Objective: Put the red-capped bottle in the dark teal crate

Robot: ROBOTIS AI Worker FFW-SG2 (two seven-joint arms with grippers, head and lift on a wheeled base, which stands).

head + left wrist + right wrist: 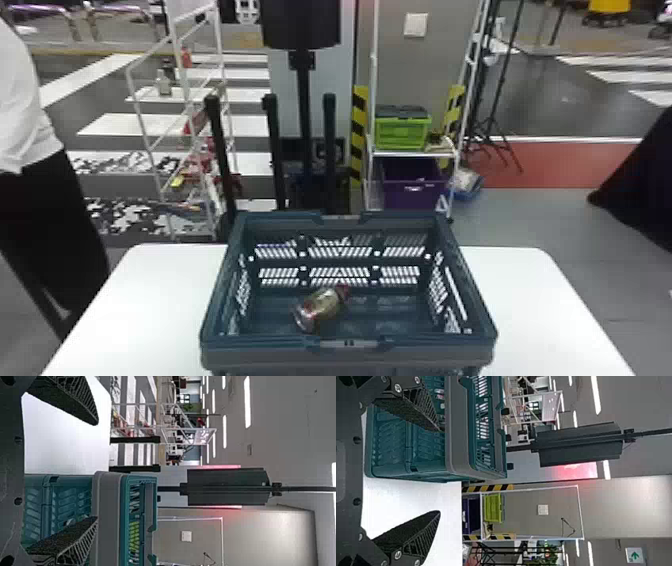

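The red-capped bottle (321, 306) lies on its side on the floor of the dark teal crate (350, 351), its red cap pointing toward the crate's back. The crate stands on the white table. In the left wrist view my left gripper (97, 471) is open, its two fingers wide apart with nothing between them, near the crate (107, 514). In the right wrist view my right gripper (440, 471) also stands open and holds nothing, with one finger in front of the crate (459, 435) and the other over the table.
The white table (520, 300) extends on both sides of the crate. Behind it stand a white wire rack (187, 100) at the left and a shelf with a green crate (403, 131) above a purple bin (413, 187). A black post (303, 100) rises behind the table.
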